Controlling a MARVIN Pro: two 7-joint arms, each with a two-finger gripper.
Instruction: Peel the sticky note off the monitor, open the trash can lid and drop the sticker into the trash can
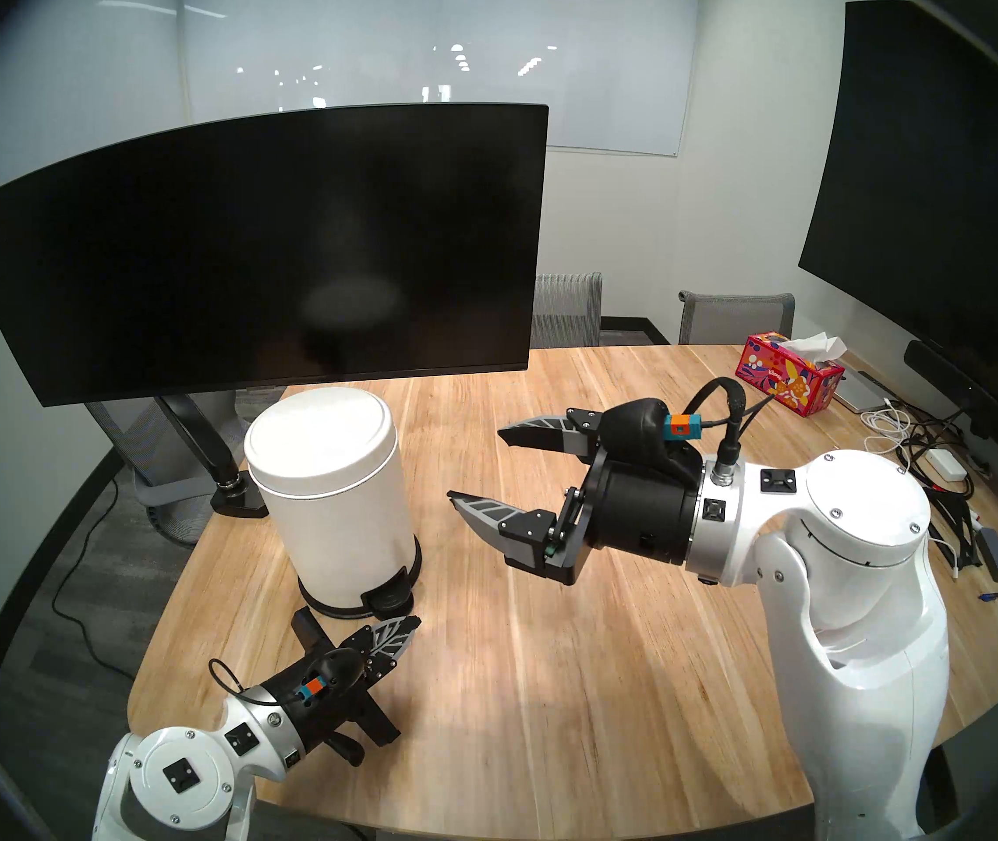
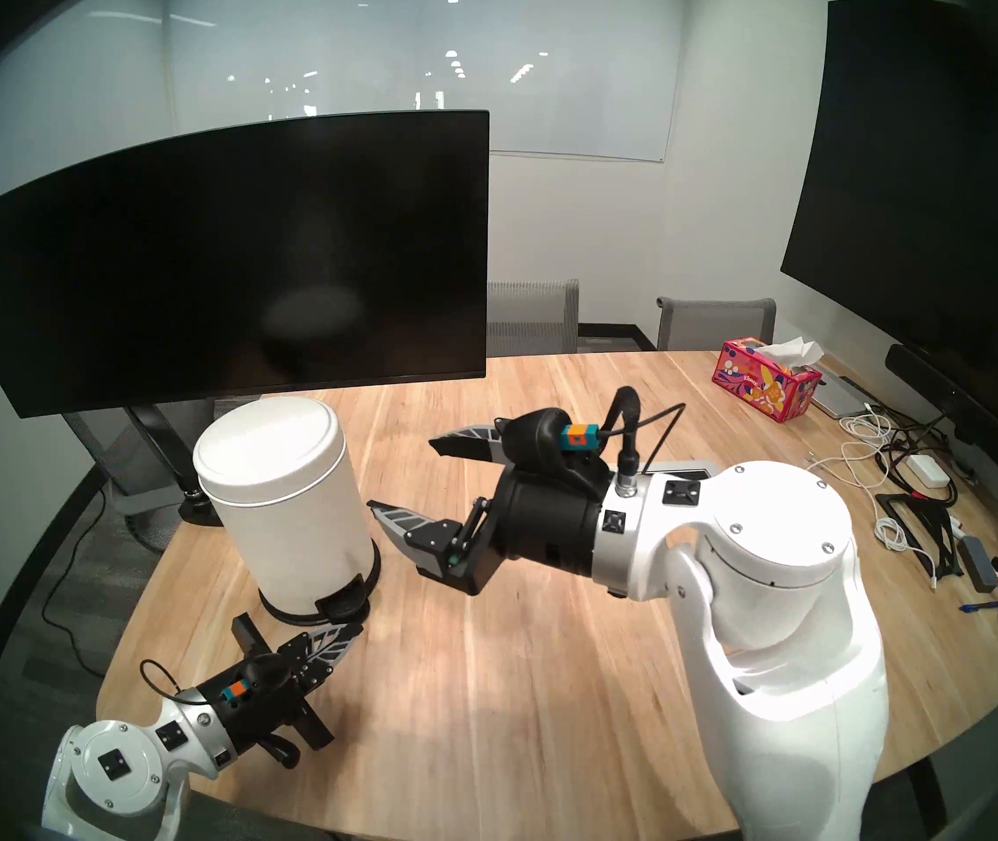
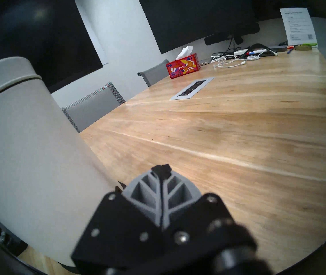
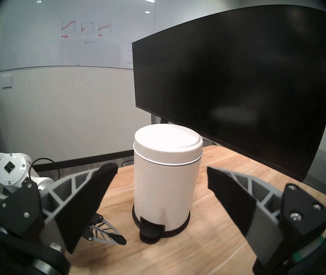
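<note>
Although the task turns on a sticky note, no yellow-green sheet shows in any view: the monitor is bare black across its whole screen, neither claw carries paper, and the trash can lid sits shut on the trash can, so the note is either inside the bin or out of sight, and I cannot tell which. By that layout the task reads as finished or nearly so, though this is a judgement only. On the wooden bench the bin stands just in front of the monitor's lower edge, with its black foot pedal turned toward the robot, a placing that suits pressing it from the near side. Low over the bench, the left claw has its grey ribbed fingers pressed together on nothing, its tip just beside the pedal and the base ring; whether it touches either is not clear. That pose would fit a claw meant to work the pedal rather than grasp. Higher up and to the bin's right hovers the right claw, its jaws spread wide and empty, aimed at the bin's side and well clear of it. A tissue box and loose cables lie far off at the right.
</note>
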